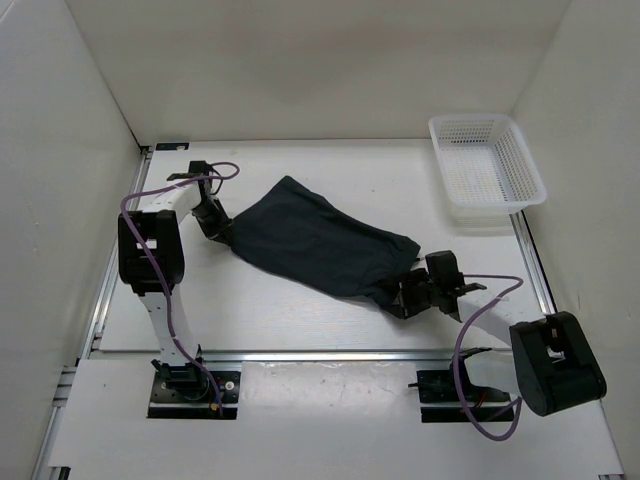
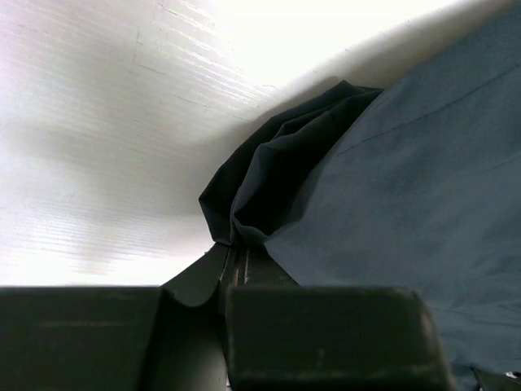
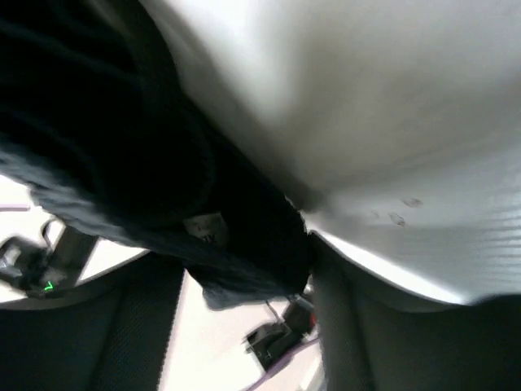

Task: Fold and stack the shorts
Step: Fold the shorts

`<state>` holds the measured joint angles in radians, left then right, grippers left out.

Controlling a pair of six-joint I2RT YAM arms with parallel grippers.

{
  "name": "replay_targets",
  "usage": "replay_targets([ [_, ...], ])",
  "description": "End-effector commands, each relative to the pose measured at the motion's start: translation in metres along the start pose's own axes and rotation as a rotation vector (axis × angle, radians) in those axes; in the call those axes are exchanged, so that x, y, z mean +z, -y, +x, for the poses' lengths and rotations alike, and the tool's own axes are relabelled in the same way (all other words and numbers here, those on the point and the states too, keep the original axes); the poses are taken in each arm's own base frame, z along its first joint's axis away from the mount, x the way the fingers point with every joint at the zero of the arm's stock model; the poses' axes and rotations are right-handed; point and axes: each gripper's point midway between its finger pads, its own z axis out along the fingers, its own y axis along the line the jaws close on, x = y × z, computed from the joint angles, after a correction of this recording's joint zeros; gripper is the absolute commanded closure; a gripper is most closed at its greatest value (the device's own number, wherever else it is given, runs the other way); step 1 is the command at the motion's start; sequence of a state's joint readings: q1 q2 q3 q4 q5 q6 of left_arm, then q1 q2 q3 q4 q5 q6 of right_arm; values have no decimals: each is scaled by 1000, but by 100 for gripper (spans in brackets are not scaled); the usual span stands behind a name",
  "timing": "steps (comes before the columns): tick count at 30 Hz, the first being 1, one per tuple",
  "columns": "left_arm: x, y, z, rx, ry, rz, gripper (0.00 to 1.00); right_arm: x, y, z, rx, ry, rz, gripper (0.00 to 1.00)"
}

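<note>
The dark navy shorts are stretched slantwise across the middle of the table between my two grippers. My left gripper is shut on the shorts' left end. In the left wrist view its fingertips pinch a bunched fold of the cloth. My right gripper is closing on the shorts' lower right end. In the blurred right wrist view the dark cloth, with a small label, hangs between the fingers, and the gripper is still partly open around it.
A white plastic mesh basket stands at the table's far right corner. White walls enclose the table on the left, the back and the right. Purple cables loop from both arms.
</note>
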<state>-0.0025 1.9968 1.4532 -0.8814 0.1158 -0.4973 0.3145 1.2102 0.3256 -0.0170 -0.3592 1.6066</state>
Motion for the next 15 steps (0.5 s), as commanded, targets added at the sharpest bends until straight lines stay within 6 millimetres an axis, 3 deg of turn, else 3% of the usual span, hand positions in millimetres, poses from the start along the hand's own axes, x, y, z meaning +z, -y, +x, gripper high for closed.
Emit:
replay_targets([
  [1,-32,9,-15,3,96,54,90,-6,-13,-29,-61,158,30,45],
  [2,-33,13,-10,4,74,77,90,-11,-25,-36,-77,192,18,65],
  [4,-40,10,-19,-9,82,99,90,-21,-33,-49,-128,229,29,88],
  [5,-48,15,-23,-4,100,120,90,-29,-56,-55,-156,256,2,100],
  [7,-64,17,-36,-13,126,129,90,-38,-65,-68,-212,277,40,100],
  [8,-71,22,-39,-10,134,147,90,-45,-92,-71,-247,291,9,100],
  [10,-89,31,-47,-4,153,170,90,-54,-116,-82,-323,315,-1,100],
  [11,-108,42,-63,6,204,196,90,-51,-124,-88,-337,304,14,100],
  [12,-117,48,-70,11,217,216,90,-66,-165,-89,-383,314,-58,100],
  [13,-124,54,-76,16,223,234,90,-69,-177,-88,-440,302,-54,100],
  [14,-150,65,-89,17,274,262,90,-65,-187,-94,-462,298,-38,100],
  [15,-162,73,-93,27,286,293,90,-84,-226,-94,-512,332,-101,100],
])
